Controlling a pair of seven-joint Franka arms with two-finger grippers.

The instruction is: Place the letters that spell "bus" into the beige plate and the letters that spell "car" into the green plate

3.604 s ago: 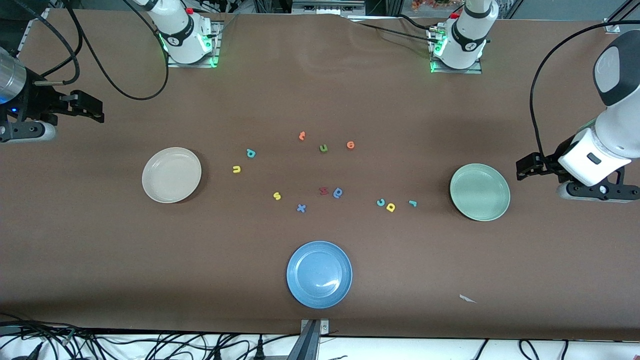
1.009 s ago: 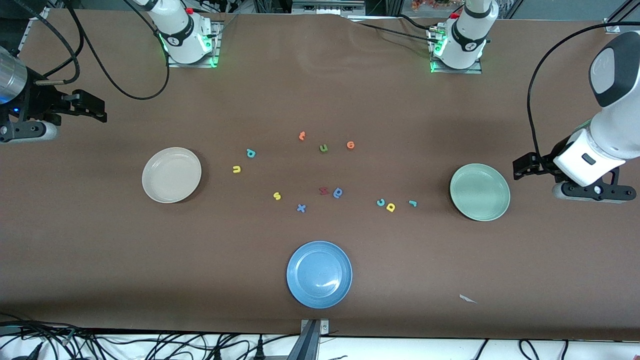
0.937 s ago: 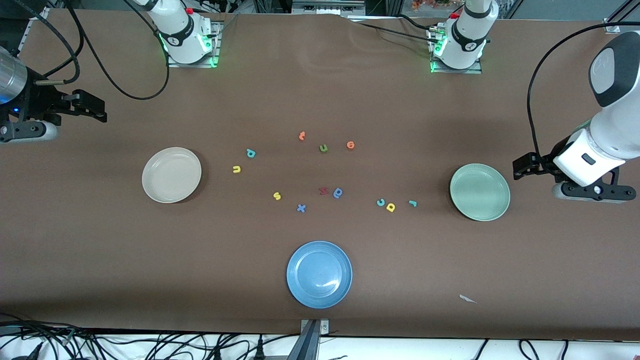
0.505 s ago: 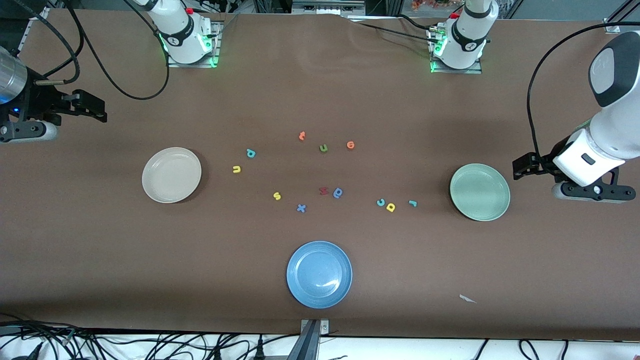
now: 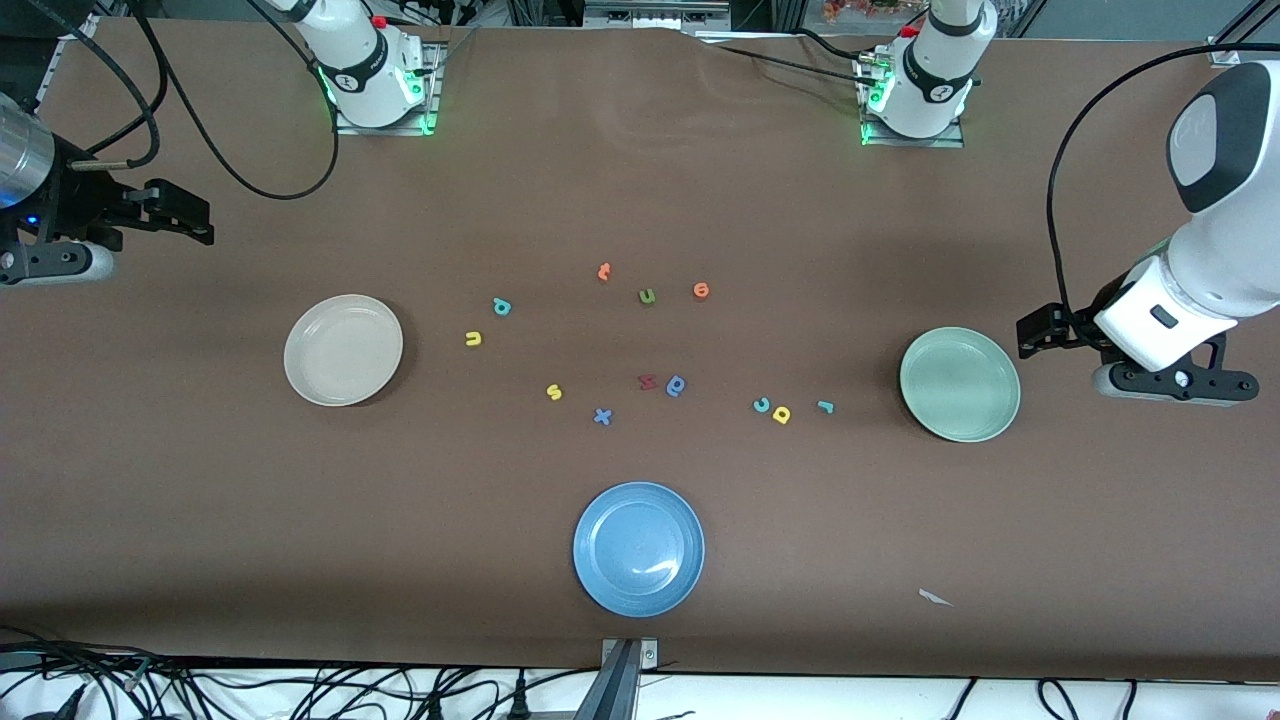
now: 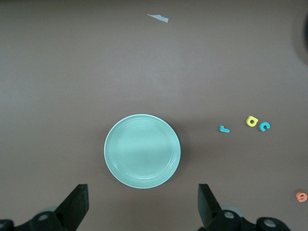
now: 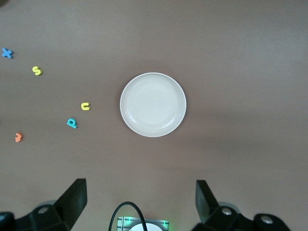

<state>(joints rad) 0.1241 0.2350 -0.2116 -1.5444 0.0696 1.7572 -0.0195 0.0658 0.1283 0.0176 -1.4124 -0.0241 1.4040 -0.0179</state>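
Letters all lie on the table [image 5: 200, 480], none plated yet. Left tool [image 6: 142, 207], wide open and empty, hangs over the table's end beside the green plate [image 5: 960, 384]; "c" [image 5: 761, 405], "a" [image 5: 781, 414], "r" [image 5: 825, 406] lie near that plate. Right tool [image 7: 139, 202], equally open and empty, waits near the beige plate [image 5: 343, 349], with "b" [image 5: 502, 306], "u" [image 5: 473, 339], "s" [image 5: 554, 392] unmoved: all 6 remain.

You're in a robot lab: arm bases [image 5: 378, 75] bolted to a brown counter [image 5: 640, 180], loose cables [image 5: 250, 690] along its edge.
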